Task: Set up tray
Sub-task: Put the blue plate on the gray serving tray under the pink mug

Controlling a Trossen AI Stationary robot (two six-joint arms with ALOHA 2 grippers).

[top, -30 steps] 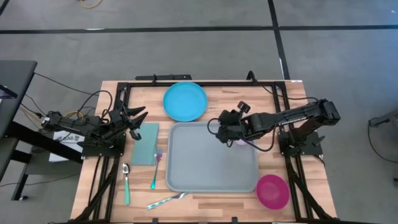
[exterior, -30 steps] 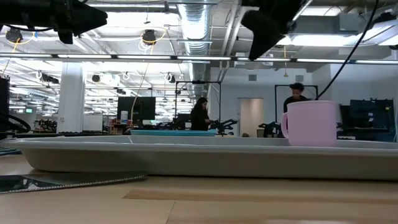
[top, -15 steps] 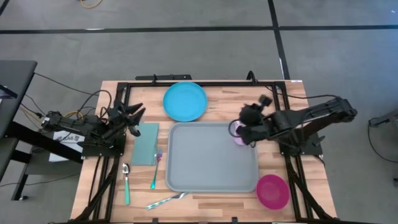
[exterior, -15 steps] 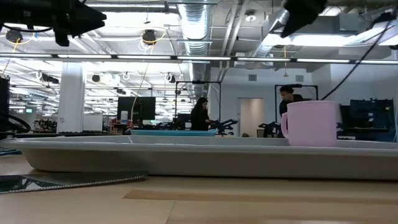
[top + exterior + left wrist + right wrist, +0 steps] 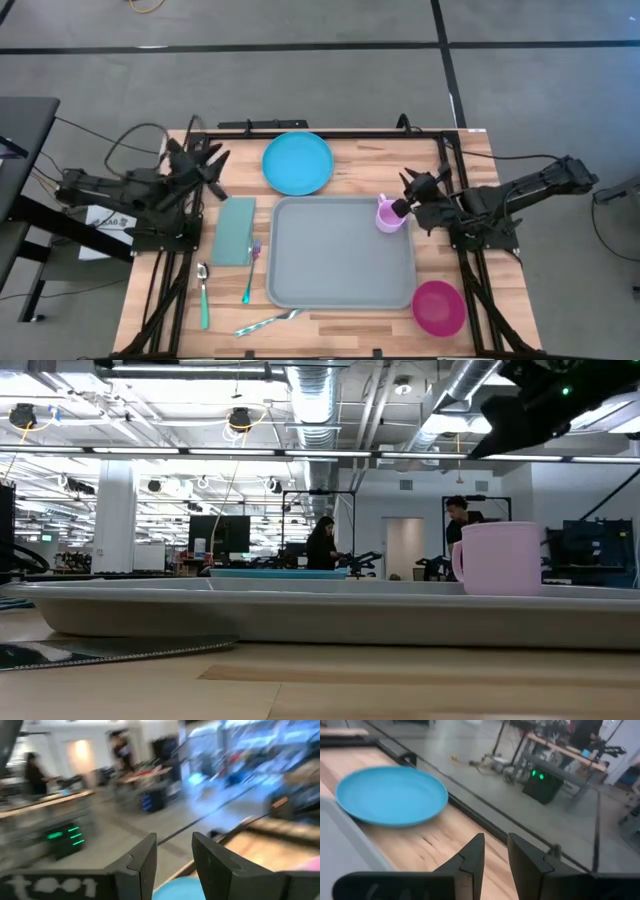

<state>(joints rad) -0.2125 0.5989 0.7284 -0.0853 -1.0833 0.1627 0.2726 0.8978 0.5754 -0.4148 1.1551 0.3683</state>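
The grey-blue tray (image 5: 340, 255) lies flat in the middle of the table, and its rim (image 5: 300, 610) spans the low view. A pale pink mug (image 5: 388, 215) stands upright in the tray's far right corner (image 5: 500, 558). My right gripper (image 5: 410, 195) hovers just right of the mug, above the table (image 5: 545, 405), open by a narrow gap (image 5: 495, 855), touching nothing. My left gripper (image 5: 205, 162) hangs over the table's far left part, beyond the teal napkin (image 5: 233, 230), open (image 5: 173, 860).
A round blue plate (image 5: 297, 163) lies beyond the tray (image 5: 390, 795). A magenta bowl (image 5: 438, 306) sits at the near right corner. A spoon (image 5: 203, 290) and other cutlery (image 5: 250, 280) lie left of and in front of the tray. A black frame (image 5: 300, 130) borders the table.
My right gripper has drawn back from over the tray's far right part toward the table's right edge, past the mug, which has stayed standing in place. My left gripper has moved toward the far edge, away from the napkin.
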